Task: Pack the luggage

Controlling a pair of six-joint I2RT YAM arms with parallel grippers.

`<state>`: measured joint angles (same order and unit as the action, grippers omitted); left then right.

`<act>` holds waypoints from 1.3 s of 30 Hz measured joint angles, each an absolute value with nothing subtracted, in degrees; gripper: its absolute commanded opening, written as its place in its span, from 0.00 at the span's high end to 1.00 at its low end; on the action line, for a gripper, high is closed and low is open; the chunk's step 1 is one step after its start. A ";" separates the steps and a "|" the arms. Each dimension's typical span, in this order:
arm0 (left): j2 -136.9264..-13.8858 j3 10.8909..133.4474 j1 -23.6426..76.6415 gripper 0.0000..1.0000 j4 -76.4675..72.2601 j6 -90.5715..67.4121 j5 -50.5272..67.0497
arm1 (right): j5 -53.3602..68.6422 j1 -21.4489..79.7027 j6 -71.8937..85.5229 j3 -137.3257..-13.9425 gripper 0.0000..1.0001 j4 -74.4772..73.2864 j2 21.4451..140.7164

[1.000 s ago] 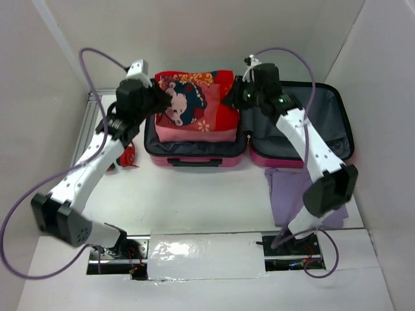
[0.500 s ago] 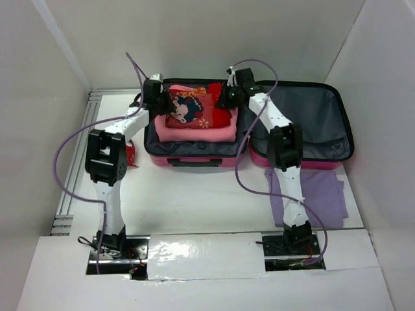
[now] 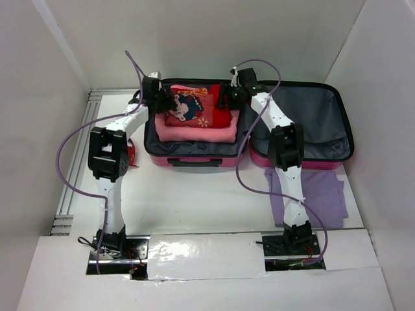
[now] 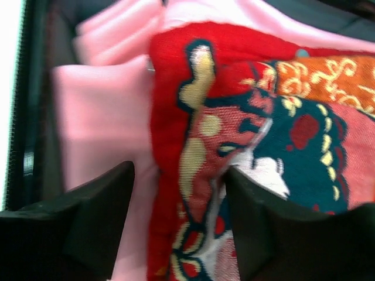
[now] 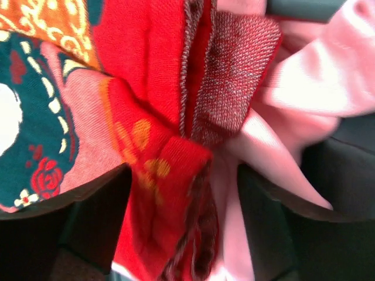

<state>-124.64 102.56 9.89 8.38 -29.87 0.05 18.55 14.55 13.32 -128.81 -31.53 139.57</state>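
Note:
The luggage [image 3: 194, 160] lies open at the back of the table, pink rim and grey lining, its right half [image 3: 305, 123] bare. In its left half a red patterned sweater [image 3: 194, 109] rests on a folded pink garment [image 3: 194, 133]. My left gripper [image 3: 162, 98] is at the sweater's left edge. Its jaws are open around the red fabric [image 4: 263, 117], with pink cloth [image 4: 99, 117] showing beside one finger [image 4: 111, 193]. My right gripper [image 3: 228, 97] is at the sweater's right edge, open too, with a red fold [image 5: 146, 70] and pink cloth [image 5: 304, 88] loose between the fingers.
A purple cloth [image 3: 311, 194] lies flat on the table in front of the luggage's right half, partly under the right arm. A small red item [image 3: 131, 155] sits left of the luggage, by the left arm. White walls close in the back and both sides.
Both arms stretched forward and lowered the sweater onto the pink garment in the luggage. Both sets of jaws opened off the fabric.

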 measured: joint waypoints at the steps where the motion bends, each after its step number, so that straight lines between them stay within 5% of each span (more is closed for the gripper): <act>1: -124.49 102.56 9.74 0.01 8.67 -29.41 -0.32 | 17.82 14.44 12.97 -128.81 0.15 -32.05 139.09; 5: -123.52 105.84 9.41 0.00 11.88 -27.07 -1.98 | 13.98 14.35 11.88 -130.23 0.02 -35.33 134.93; 12: -113.60 112.07 9.78 0.00 14.41 -23.94 -1.76 | 7.46 13.80 10.33 -127.15 0.01 -36.21 115.04; 21: -87.64 96.62 24.01 0.00 10.81 -25.78 2.37 | -4.23 5.76 14.66 -87.90 0.01 -34.79 68.73; 25: -84.23 85.97 33.08 0.00 10.66 -27.42 1.89 | -8.40 1.52 19.05 -71.48 0.01 -39.66 60.64; 32: -84.62 76.77 34.37 0.00 14.90 -29.67 1.67 | -8.97 -2.31 27.75 -51.27 0.01 -47.68 55.02; 39: -84.58 76.71 42.06 0.00 14.83 -30.24 1.08 | -6.31 -2.31 37.23 -44.36 0.37 -44.53 48.86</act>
<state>-84.58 76.71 42.06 14.83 -30.24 1.08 -6.31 -2.31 37.23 -44.36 -44.53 48.86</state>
